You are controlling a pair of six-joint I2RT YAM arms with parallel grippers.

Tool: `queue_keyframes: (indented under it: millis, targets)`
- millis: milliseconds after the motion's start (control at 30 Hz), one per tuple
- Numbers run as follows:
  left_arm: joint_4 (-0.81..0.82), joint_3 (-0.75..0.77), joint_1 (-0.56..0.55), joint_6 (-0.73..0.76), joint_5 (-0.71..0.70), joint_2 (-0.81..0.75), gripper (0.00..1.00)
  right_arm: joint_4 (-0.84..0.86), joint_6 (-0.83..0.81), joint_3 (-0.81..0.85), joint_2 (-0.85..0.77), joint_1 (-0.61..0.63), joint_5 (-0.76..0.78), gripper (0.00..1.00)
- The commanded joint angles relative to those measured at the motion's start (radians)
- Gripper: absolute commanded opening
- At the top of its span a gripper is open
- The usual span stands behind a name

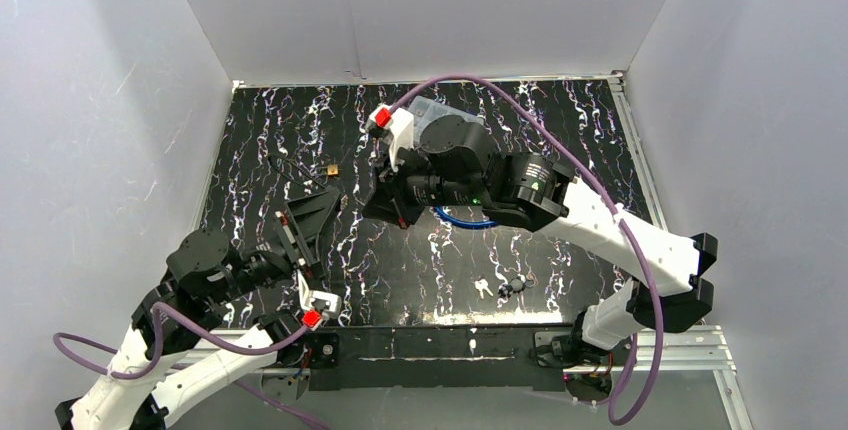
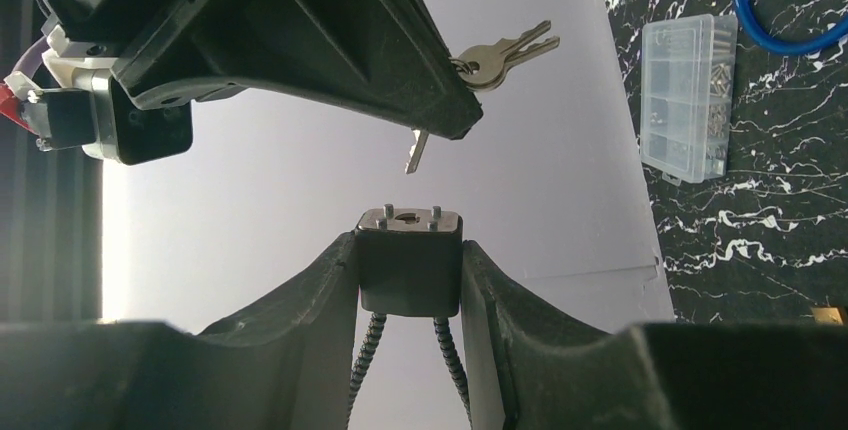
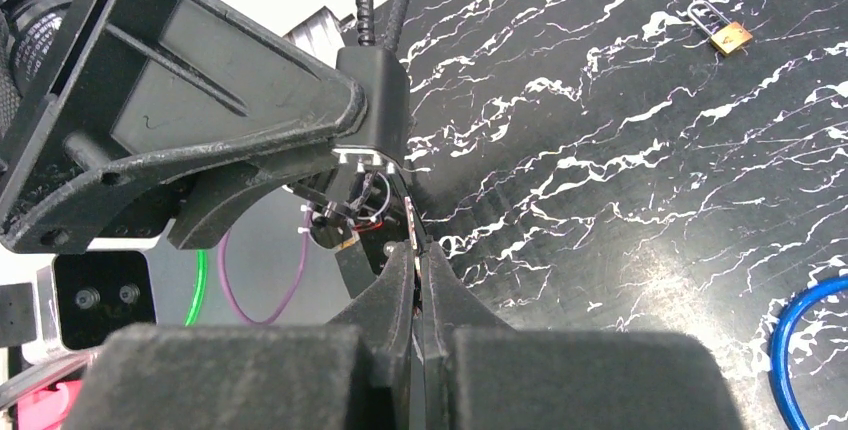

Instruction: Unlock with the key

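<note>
Loose keys (image 1: 483, 287) lie on the table (image 1: 270, 120), nearer the arm bases than the cable lock (image 2: 410, 255) and off to its right. Left gripper (image 2: 410, 280) pinches the lock by its sides, keyhole face toward the right gripper (image 3: 418, 250). Right fingers are pressed together on a key (image 2: 416, 150), tip just short of the lock's keyhole, not in. Spare keys (image 2: 500, 52) dangle from it. Beyond the lock: small brass padlock (image 3: 728, 38), clear parts box (image 2: 685, 95), blue cable (image 2: 790, 10).
</note>
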Motion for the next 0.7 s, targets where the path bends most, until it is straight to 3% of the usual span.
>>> queue_keyframes:
  millis: [0,367,667]
  targets:
    - [0.042,0.036,-0.004,-0.017,0.049,0.012,0.00,0.001,-0.021,0.000,-0.051,-0.005,-0.015,0.01]
    - [0.104,0.052,-0.004,-0.079,0.134,0.004,0.00,-0.019,-0.039,0.013,-0.061,-0.004,-0.069,0.01]
    - [0.160,0.186,-0.004,-0.328,0.217,0.055,0.00,0.003,-0.131,-0.150,-0.247,-0.016,-0.007,0.01]
